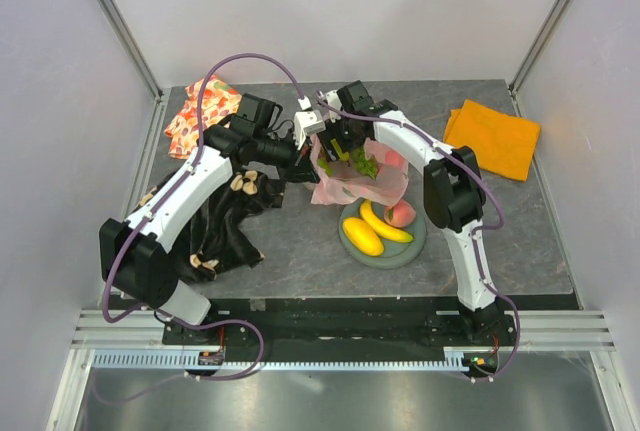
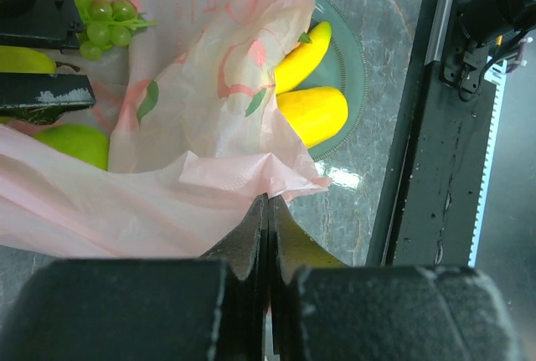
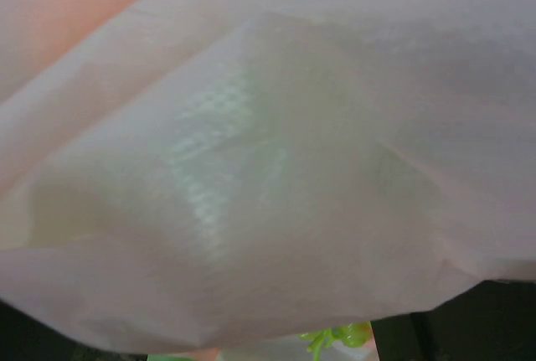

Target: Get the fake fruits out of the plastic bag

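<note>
To the left of the plate point(image 1: 405, 259), the left gripper point(image 2: 268, 214) pinched the plastic bag point(image 2: 209, 110) at its rim, jaws closed. The grapes point(image 2: 105, 22) lay inside, just beside the nearer right gripper point(image 1: 345, 146), which was open.

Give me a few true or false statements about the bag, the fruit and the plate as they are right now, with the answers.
1. The left gripper is pinched shut on an edge of the pink plastic bag. True.
2. The plate has nothing on it. False: a banana, a mango and a peach lie on it.
3. The green grapes are on the plate. False: they are inside the bag.
4. Pink plastic fills most of the right wrist view. True.
5. The orange cloth lies under the plate. False: it lies apart from it, at the far right of the table.
</note>
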Robot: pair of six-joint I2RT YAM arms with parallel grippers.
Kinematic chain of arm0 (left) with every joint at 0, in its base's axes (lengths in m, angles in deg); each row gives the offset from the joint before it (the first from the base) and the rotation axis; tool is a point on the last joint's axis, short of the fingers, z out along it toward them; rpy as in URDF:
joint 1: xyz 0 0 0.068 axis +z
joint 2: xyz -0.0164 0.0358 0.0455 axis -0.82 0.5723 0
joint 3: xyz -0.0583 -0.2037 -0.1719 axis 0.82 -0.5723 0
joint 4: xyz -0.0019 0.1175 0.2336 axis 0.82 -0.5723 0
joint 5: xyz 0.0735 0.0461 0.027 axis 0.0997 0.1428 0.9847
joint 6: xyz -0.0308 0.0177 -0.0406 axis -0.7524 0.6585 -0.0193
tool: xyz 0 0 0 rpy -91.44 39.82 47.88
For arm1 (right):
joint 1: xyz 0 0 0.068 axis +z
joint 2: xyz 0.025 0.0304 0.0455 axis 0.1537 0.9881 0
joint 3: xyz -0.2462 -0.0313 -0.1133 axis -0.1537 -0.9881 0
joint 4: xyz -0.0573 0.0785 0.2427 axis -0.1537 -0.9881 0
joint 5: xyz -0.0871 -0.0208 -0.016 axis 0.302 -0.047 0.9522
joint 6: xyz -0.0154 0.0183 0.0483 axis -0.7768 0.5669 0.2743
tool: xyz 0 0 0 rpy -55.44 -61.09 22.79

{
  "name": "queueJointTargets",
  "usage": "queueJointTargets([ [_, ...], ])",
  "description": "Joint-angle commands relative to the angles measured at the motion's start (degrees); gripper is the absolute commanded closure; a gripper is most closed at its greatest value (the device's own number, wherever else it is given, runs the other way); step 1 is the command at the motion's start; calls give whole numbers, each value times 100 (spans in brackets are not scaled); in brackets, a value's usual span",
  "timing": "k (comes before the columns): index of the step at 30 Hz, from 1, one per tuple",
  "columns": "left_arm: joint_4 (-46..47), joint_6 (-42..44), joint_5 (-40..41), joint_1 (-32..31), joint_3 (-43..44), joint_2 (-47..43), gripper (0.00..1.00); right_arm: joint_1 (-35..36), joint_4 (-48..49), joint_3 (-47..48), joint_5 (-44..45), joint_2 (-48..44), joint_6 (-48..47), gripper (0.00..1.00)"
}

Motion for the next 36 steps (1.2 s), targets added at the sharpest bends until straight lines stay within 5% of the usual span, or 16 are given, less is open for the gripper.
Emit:
queueJointTargets([
  [1, 128, 44, -130, -8, 259, -10, 98, 5, 154, 325, 451, 160, 225, 9],
  [7, 146, -18, -148, -8, 277, -27, 98, 14, 146, 395, 583, 388, 295, 11],
  [11, 164, -27, -148, -8, 268, -10, 98, 14, 163, 413, 469, 476, 234, 23],
  [16, 207, -44, -166, -17, 259, -19, 98, 32, 137, 369, 346, 441, 155, 53],
  [20, 278, -53, -139, -8, 233, -27, 98, 14, 128, 272, 223, 144, 93, 93],
  [24, 322, -62, -95, 0, 259, -10, 98, 23, -56, 202, -5, -305, 14, 100],
  [36, 638, -168, -25, 71, 750, 210, 98, 23, -1424, -993, -463, -2546, -802, 100],
])
